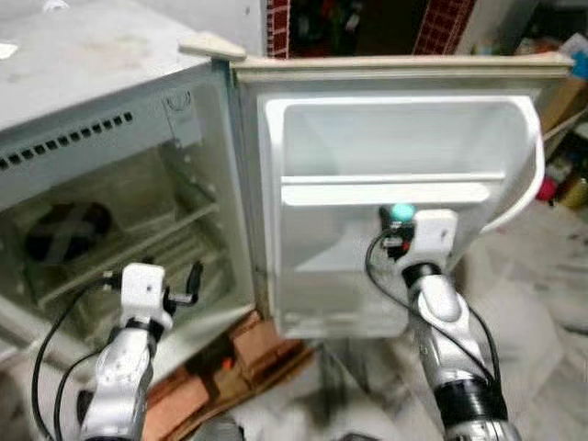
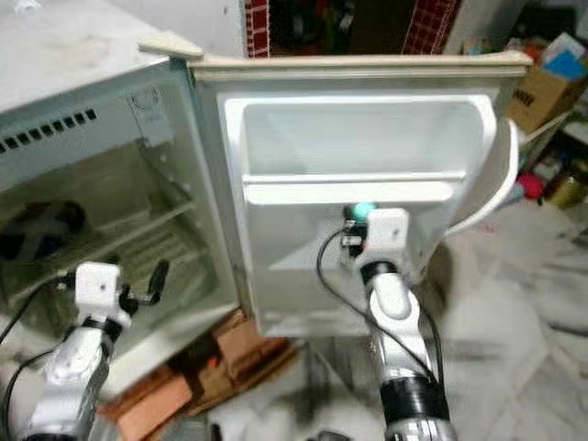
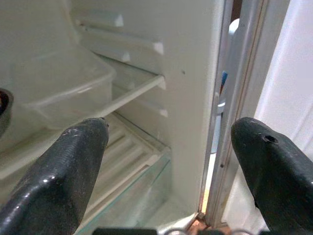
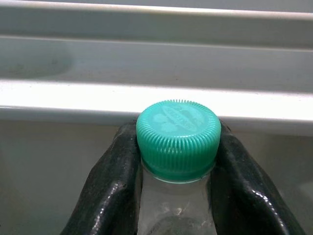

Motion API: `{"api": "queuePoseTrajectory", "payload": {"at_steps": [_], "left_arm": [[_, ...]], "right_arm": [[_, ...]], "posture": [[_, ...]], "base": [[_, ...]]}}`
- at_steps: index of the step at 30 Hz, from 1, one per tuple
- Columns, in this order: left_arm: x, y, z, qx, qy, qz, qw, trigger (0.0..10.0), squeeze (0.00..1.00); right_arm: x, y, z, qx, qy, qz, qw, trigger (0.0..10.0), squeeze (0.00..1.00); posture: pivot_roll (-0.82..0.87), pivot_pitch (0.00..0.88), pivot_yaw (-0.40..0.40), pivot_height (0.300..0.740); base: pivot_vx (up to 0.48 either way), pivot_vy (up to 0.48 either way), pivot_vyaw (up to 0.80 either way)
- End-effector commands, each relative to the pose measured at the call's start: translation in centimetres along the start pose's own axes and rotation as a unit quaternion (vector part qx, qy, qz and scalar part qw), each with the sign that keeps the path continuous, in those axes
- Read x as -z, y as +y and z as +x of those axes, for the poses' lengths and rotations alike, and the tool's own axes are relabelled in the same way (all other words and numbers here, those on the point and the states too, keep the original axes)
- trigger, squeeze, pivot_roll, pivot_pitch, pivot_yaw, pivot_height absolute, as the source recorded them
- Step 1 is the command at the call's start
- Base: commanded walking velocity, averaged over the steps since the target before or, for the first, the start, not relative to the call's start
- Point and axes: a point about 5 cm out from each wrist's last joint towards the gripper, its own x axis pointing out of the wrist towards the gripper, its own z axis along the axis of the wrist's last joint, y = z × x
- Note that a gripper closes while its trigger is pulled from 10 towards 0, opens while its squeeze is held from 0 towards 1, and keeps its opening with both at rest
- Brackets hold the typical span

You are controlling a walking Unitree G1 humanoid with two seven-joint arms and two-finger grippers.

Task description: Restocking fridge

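— What's the right gripper (image 4: 177,169) got?

— Its two black fingers (image 4: 105,196) are closed on the neck of a clear plastic bottle with a ribbed teal screw cap (image 4: 178,137); the pads sit just under the cap; the bottle is held up against the inside of the open white fridge door (image 1: 303,220), below the door's upper white plastic shelf rail (image 1: 386,191).

— So it's going into the door?

— That's my guess; the lower door pocket looks the likely spot; I can't see the bottle's base from here, so I can't tell whether it's resting on anything.

— How would you do it well?

— Keep the bottle upright, lower it straight until the base is seated behind the pocket's lip, and only then let the fingers part; the grip is on the narrow neck, so a tilt could let it swing.

— And the left gripper (image 1: 184,285)?

— Spread wide with nothing in it, hovering at the mouth of the pale fridge cabinet (image 1: 92,138), near the clear glass shelf (image 3: 132,161).
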Motion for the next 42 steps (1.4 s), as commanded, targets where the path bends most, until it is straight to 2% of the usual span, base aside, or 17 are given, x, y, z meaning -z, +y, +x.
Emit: {"api": "queuePoseTrajectory", "payload": {"at_steps": [1, 9, 12, 14, 28, 37, 42], "left_arm": [[0.2, 0.4, -0.3, -0.006, 0.006, 0.002, 1.0, 10.0, 0.0], [0.2, 0.3, -0.3, -0.005, 0.007, 0.001, 1.0, 10.0, 0.0], [0.2, 0.2, -0.3, -0.003, 0.007, 0.0, 1.0, 10.0, 0.0], [0.3, 0.2, -0.4, -0.003, 0.008, 0.0, 1.0, 10.0, 0.0], [0.4, 0.0, -0.5, 0.013, 0.008, -0.002, 1.0, 10.0, 0.0], [0.2, 0.0, -0.2, 0.017, 0.004, -0.004, 1.0, 10.0, 0.0], [0.3, -0.1, -0.4, 0.023, 0.006, -0.005, 1.0, 10.0, 0.0]], "right_arm": [[0.1, -0.3, 0.1, 0.011, 0.008, -0.005, 1.0, 10.0, 0.0], [0.4, -1.1, 0.0, 0.043, 0.021, -0.03, 0.998, 10.0, 0.0], [0.8, -2.3, -0.1, 0.075, 0.038, -0.055, 0.995, 10.0, 0.0], [0.9, -2.8, -0.2, 0.088, 0.044, -0.053, 0.994, 10.0, 0.0], [1.1, -2.4, -0.2, 0.083, 0.047, -0.05, 0.994, 10.0, 0.0], [1.0, -2.5, -0.1, 0.081, 0.047, -0.053, 0.994, 10.0, 0.0], [1.2, -2.0, -0.5, 0.077, 0.051, -0.046, 0.995, 10.0, 0.0]], "posture": [[0.07, 0.017, -0.036, 0.74], [0.07, 0.02, -0.039, 0.74], [0.07, 0.022, -0.042, 0.74], [0.07, 0.024, -0.043, 0.74], [0.07, 0.029, -0.045, 0.74], [0.06, 0.036, -0.039, 0.74], [0.06, 0.04, -0.035, 0.74]], "base": [[0.0, 0.0, 0.0], [0.0, 0.0, 0.0], [0.0, 0.0, 0.0], [0.0, 0.0, 0.0], [0.0, 0.0, 0.0], [0.0, 0.0, -0.76], [0.0, 0.0, -0.21]]}}
